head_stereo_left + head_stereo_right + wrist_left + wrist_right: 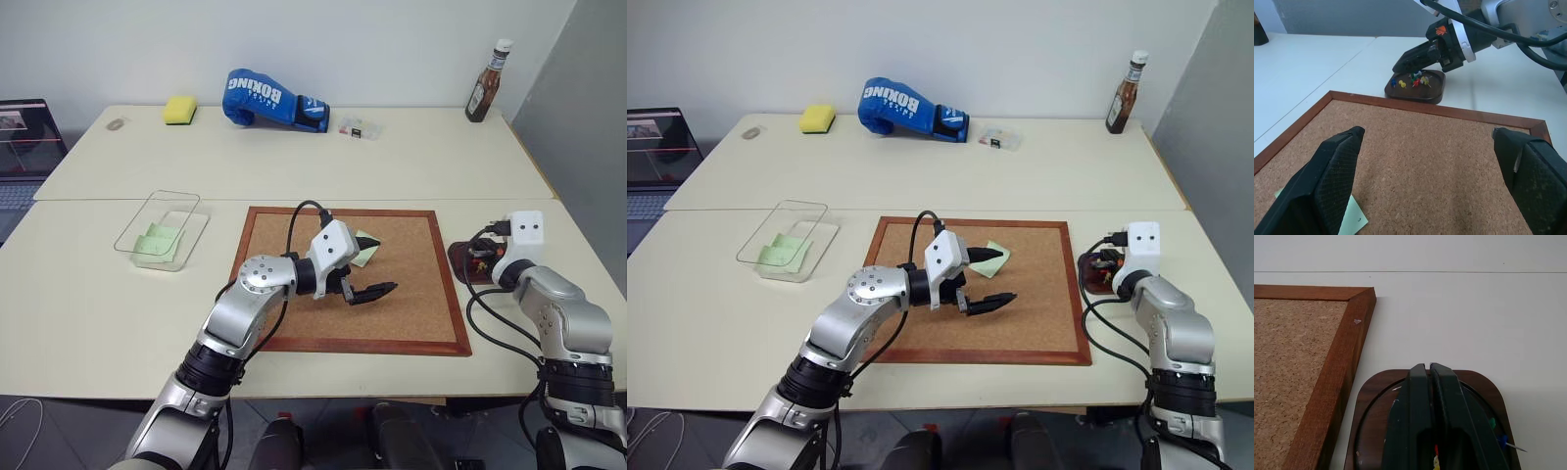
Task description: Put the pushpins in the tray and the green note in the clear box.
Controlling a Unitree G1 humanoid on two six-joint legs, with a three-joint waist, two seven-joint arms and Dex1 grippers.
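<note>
We hold our left tool wide apart over the corkboard, empty, with the green note lying on the cork just beside it. Our right tool hangs over the tray, which sits on the desk just off the corkboard's right edge; its fingers look nearly together, and we cannot tell whether a pin sits between them. Several pushpins lie in the tray. The clear box, off the corkboard's left edge, already holds a green note. The risk, we judge: the flat paper slips or creases under the left fingers, or we grab the wrong note.
</note>
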